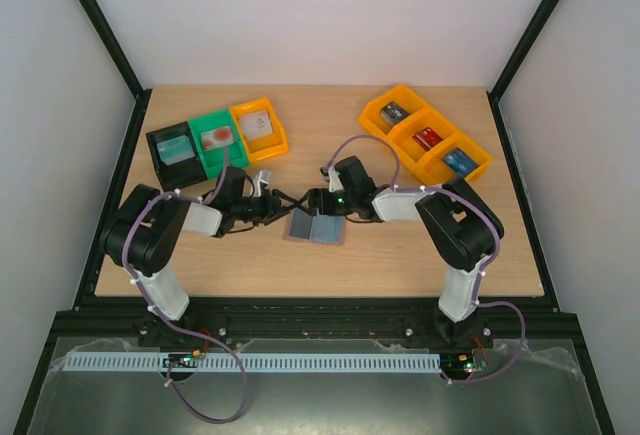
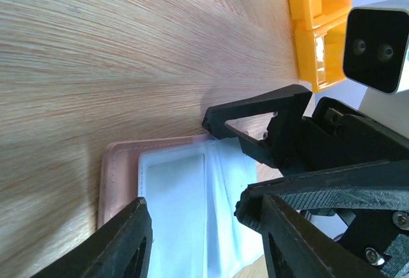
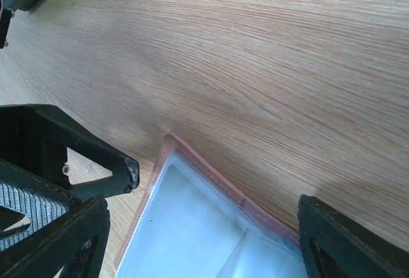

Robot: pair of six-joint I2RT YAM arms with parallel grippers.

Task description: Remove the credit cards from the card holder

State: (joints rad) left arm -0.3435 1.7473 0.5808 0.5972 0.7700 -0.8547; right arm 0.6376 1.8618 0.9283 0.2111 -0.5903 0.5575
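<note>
To me the table reads as pale wood with a fine straight grain, matt with a faint sheen. The card holder has a tan, leather-like rim with a stitched seam. Its pale blue inside lies under clear, slightly glossy, wrinkled plastic film. My left gripper carries fingers of matt black plastic, faintly grainy. The orange bin is smooth, glossy plastic.

Right gripper fingers spread wide, straddling corner of open card holder, light blue inside, tan-brown rim, flat on wooden table.
</note>
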